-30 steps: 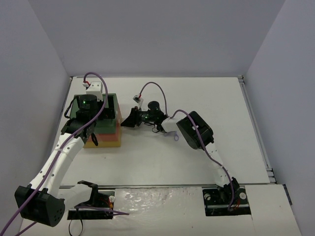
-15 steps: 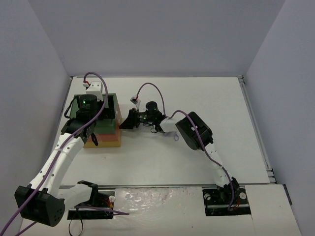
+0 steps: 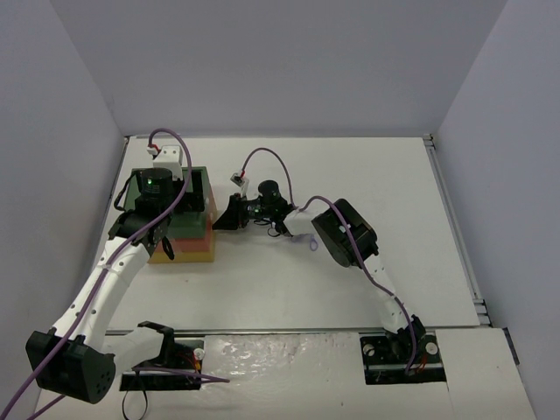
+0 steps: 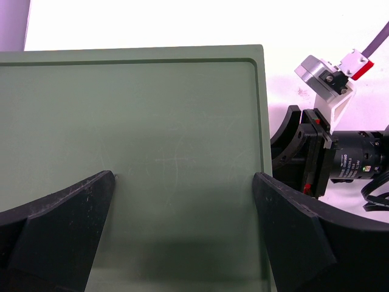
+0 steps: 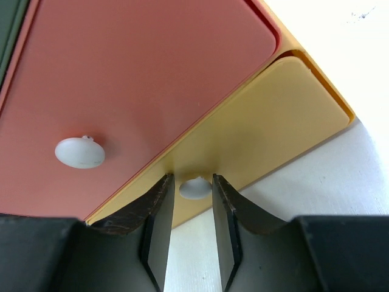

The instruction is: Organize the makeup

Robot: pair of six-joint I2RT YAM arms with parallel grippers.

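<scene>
At the table's (image 3: 350,166) left side, the right gripper (image 5: 191,178) closely brackets the white knob (image 5: 194,188) of the yellow drawer (image 5: 273,115); a firm pinch cannot be confirmed. Over the green top of the drawer box (image 3: 188,243), the left gripper (image 4: 183,175) hangs spread wide. Where the makeup lies cannot be told.

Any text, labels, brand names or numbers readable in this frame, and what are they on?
Nothing can be read in any view.
Black motor housing beside the drawer box: small white print, too small and blurred to read.
Drawer box fronts and top: no markings visible.
</scene>
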